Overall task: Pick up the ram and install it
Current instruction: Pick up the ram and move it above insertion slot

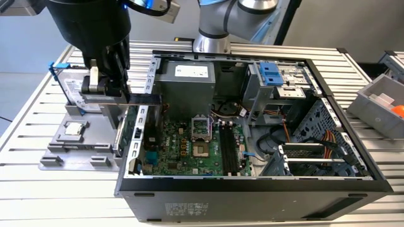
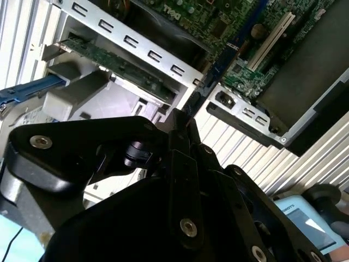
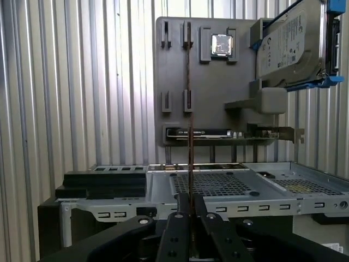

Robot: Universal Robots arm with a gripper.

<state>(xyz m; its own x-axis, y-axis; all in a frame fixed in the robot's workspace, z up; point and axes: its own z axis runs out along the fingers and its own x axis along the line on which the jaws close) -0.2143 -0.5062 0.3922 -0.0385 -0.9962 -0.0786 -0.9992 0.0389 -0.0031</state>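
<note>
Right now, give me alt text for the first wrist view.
The pincer grips the ram, seen edge-on. Beyond it are the computer case's metal frame and a grey tray holding a processor chip, a hard drive and an expansion card.

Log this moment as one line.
gripper: shut on ram | position: over gray tray, beside computer case, exterior view's left | install: not yet done

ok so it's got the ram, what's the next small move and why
Probably carry it toward the exterior view's right, over the wall of the open case, to the black motherboard slots. The gripper is shut on the ram, seen edge-on in the first wrist view, and it hangs over the grey parts tray, outside the case.
</note>
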